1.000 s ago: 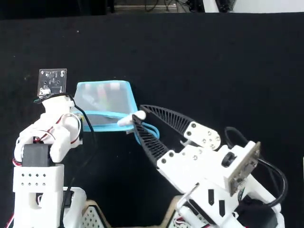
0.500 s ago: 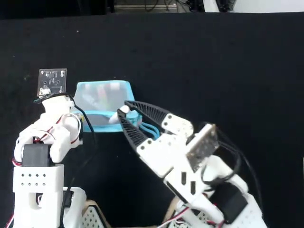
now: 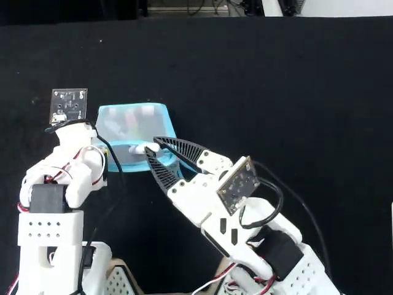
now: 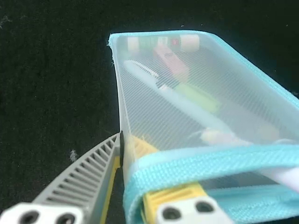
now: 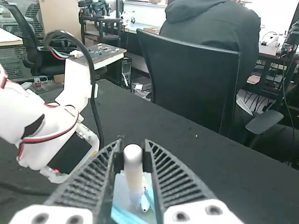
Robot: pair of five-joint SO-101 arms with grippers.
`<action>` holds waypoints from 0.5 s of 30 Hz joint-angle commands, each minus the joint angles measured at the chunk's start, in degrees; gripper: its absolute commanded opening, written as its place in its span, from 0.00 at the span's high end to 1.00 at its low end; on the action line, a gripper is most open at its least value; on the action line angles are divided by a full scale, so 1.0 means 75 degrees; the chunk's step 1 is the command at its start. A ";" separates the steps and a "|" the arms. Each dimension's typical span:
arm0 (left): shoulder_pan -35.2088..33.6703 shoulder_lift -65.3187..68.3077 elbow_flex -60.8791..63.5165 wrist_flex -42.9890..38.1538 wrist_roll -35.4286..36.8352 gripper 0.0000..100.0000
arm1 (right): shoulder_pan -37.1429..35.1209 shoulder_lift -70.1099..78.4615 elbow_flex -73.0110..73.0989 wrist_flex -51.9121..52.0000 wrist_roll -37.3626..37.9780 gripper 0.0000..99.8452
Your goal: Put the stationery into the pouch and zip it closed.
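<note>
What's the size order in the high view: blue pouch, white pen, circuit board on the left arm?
1. blue pouch
2. circuit board, raised nearer the camera
3. white pen, partly hidden in the right gripper

High view: even overhead light, black desk (image 3: 295, 80) soaks it up, shadows lost in it; white arm shells (image 3: 46, 227) near clipping. Left wrist view: pouch (image 4: 196, 112) mesh bright with a soft sheen, surround crushed to black. Right wrist view: bright room behind, white pen (image 5: 133, 172) in right claw (image 5: 132, 142) nearly blown out
</note>
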 commanded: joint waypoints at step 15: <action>-0.0076 -0.0082 -0.0006 -0.0117 -0.0047 0.97 | 0.0012 -0.0029 -0.0123 -0.0023 0.0105 0.99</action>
